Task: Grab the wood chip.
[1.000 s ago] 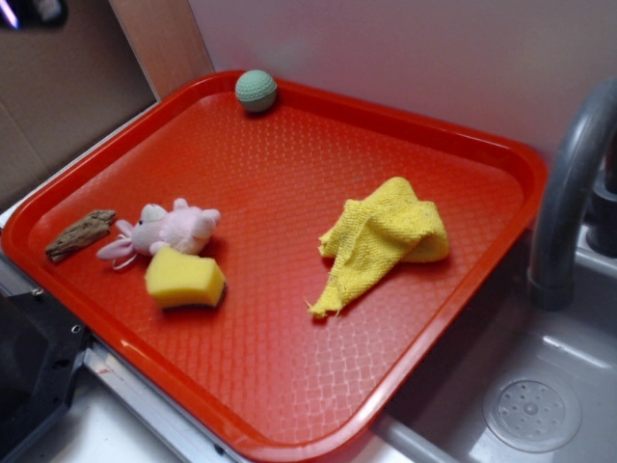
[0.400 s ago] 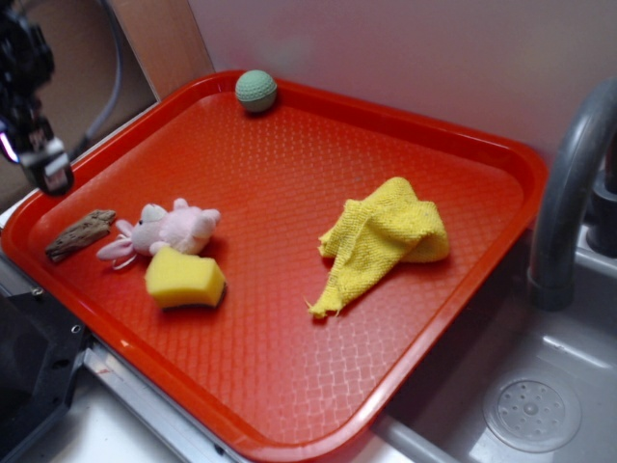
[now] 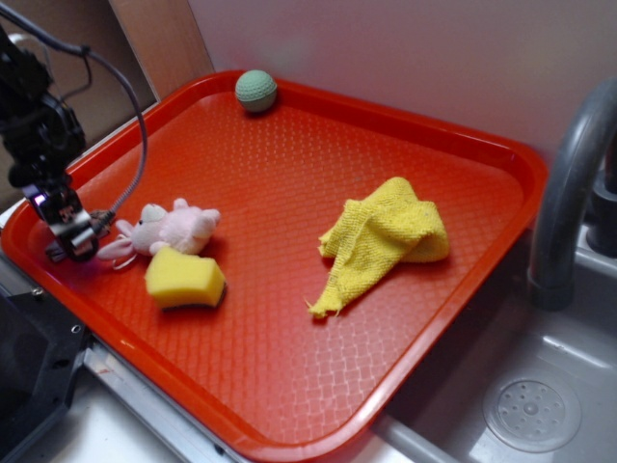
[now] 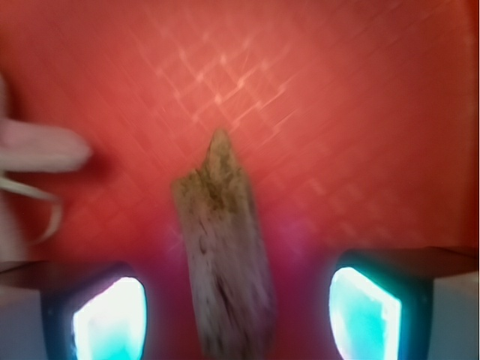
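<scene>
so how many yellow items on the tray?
2. A yellow sponge block sits at the red plastic tray's left side, below the pink plush toy; a crumpled yellow cloth lies right of centre. None seem hidden.

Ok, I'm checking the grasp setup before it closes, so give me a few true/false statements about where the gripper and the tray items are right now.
1. The wood chip lies between the two open fingers of the gripper. True.
2. The gripper has lifted the chip off the red tray. False: the chip lies flat on the tray.
3. The yellow sponge sits next to the pink plush toy. True.
4. The green ball rests on the yellow cloth. False: it sits at the tray's far edge, away from the cloth.
5. The gripper is above the tray's left end. True.
</scene>
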Controlling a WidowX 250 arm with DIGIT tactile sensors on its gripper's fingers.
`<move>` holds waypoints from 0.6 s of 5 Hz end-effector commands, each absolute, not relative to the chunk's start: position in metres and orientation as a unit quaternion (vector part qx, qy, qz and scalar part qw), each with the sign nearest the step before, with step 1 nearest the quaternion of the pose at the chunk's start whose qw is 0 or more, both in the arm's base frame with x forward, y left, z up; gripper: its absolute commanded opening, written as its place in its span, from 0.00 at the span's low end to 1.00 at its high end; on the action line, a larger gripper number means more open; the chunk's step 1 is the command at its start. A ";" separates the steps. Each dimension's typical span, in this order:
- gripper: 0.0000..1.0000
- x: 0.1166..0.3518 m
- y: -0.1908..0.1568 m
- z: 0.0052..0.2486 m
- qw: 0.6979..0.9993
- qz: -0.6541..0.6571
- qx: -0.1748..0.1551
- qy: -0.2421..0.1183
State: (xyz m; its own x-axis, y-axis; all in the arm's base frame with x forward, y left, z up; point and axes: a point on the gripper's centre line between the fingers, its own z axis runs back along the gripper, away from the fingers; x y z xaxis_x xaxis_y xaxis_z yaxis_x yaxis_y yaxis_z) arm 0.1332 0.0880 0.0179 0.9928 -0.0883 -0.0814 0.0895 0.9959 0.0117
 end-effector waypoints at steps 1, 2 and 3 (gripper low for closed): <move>0.00 0.129 0.101 0.013 0.999 -0.030 0.026 0.019; 0.00 0.129 0.101 0.013 0.999 -0.031 0.033 0.019; 0.00 0.133 0.098 0.031 0.999 -0.018 0.036 0.009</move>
State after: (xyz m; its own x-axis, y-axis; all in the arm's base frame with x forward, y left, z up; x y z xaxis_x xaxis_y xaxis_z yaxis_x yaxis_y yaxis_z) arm 0.1311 0.0812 0.0193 0.9980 -0.0200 -0.0593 0.0228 0.9987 0.0461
